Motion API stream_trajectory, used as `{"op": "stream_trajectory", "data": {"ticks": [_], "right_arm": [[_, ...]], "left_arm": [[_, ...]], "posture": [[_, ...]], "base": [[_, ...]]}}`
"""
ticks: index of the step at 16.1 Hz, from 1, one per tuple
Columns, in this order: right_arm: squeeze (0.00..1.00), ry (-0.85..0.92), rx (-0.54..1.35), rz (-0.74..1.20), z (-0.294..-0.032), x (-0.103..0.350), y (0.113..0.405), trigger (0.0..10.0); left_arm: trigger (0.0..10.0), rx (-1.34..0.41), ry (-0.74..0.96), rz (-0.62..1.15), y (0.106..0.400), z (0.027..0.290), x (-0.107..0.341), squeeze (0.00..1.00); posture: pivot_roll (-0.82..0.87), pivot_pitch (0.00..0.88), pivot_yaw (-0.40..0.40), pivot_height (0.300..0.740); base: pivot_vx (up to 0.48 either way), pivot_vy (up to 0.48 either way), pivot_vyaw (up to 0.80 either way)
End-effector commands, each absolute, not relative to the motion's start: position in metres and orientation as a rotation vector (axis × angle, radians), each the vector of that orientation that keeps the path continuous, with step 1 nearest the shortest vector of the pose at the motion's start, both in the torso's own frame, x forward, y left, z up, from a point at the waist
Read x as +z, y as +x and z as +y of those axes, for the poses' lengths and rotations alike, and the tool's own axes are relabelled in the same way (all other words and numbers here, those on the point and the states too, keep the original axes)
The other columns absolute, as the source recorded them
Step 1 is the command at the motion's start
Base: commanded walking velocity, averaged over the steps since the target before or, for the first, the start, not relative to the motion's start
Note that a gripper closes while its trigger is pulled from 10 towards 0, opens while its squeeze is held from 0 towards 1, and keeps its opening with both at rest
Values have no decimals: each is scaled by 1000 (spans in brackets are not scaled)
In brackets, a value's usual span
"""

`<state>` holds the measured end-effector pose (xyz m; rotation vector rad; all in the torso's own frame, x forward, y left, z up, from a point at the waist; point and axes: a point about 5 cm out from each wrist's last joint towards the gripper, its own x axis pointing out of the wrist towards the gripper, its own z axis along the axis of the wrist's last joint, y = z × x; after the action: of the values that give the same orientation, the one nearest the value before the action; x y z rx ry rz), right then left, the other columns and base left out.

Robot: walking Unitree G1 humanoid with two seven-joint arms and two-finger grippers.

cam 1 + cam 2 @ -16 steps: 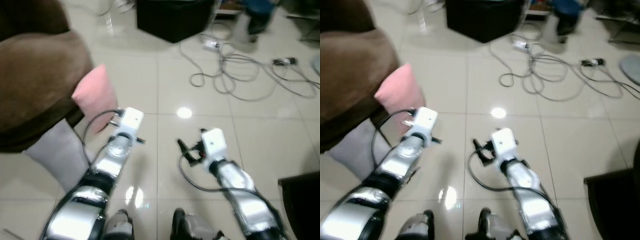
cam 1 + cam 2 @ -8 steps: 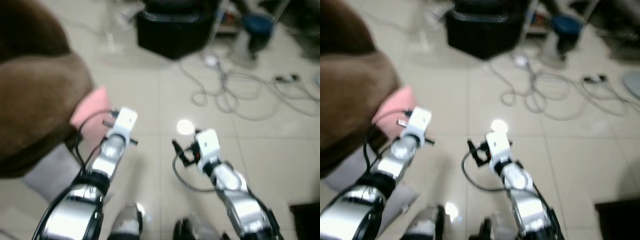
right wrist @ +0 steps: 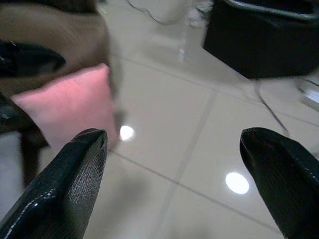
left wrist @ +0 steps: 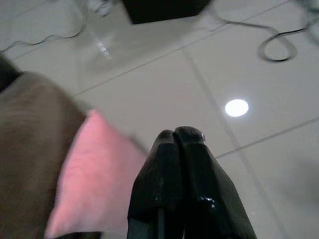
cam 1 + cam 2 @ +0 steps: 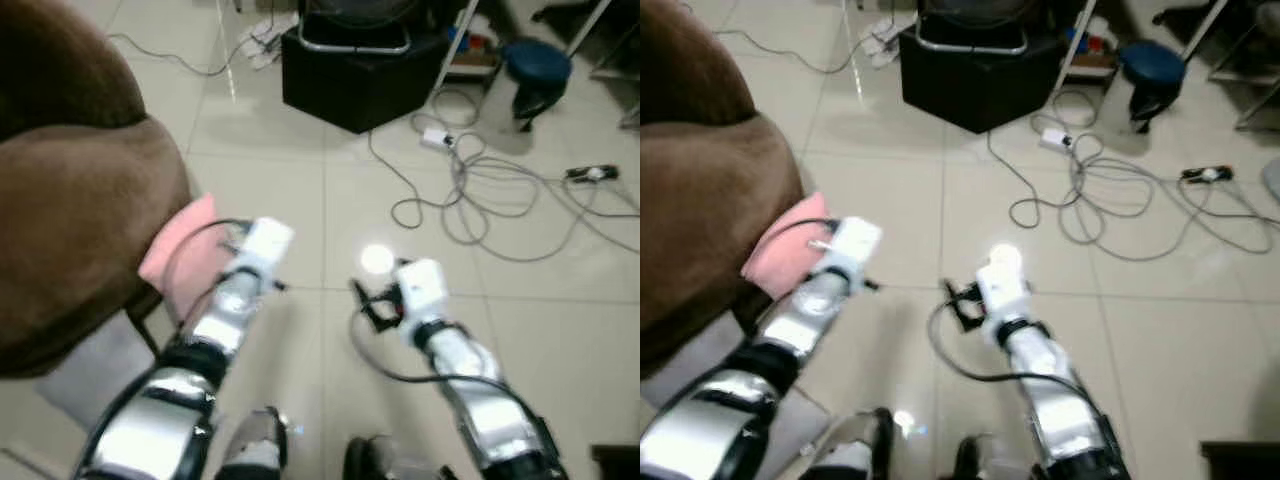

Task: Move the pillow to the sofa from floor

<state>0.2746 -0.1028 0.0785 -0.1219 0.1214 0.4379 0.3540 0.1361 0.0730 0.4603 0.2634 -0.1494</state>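
Tiled floor (image 5: 330,200), pink pillow (image 5: 185,250) at left against brown sofa (image 5: 70,220), ungrasped. Left gripper (image 4: 180,137) pressed together; right gripper (image 3: 174,164) spread wide.

Floor: glossy cream ceramic tiles (image 5: 300,140), ceiling light reflected as a bright spot. Black box-shaped cabinet (image 5: 360,75) at rear. Loose grey cables (image 5: 480,195) coiled beside it. Blue round stool (image 5: 537,62) near right. Grey pillow (image 5: 95,365) at left.
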Motion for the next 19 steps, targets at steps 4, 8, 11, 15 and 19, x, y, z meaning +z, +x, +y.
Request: {"op": "stream_trajectory", "data": {"ticks": [4,8,11,15,19], "right_arm": [[0,-160,417,138,-115,71,269,10000],[0,-172,373,154,-122,72,274,10000],[0,-176,378,159,-122,73,277,10000],[0,-190,382,171,-119,73,279,10000],[0,-206,399,168,-117,74,277,10000]], "left_arm": [[10000,-204,478,276,349,119,65,0],[10000,-202,481,274,350,120,66,0],[10000,-194,484,267,351,120,67,0],[10000,-188,486,268,350,120,66,0],[10000,-195,494,270,349,117,64,0]], "posture": [[45,231,-46,740],[47,218,-56,740],[55,216,-67,740],[55,221,-74,740],[47,228,-74,740]], "base": [[443,0,0],[442,0,0],[441,0,0],[435,0,0],[427,0,0]]}}
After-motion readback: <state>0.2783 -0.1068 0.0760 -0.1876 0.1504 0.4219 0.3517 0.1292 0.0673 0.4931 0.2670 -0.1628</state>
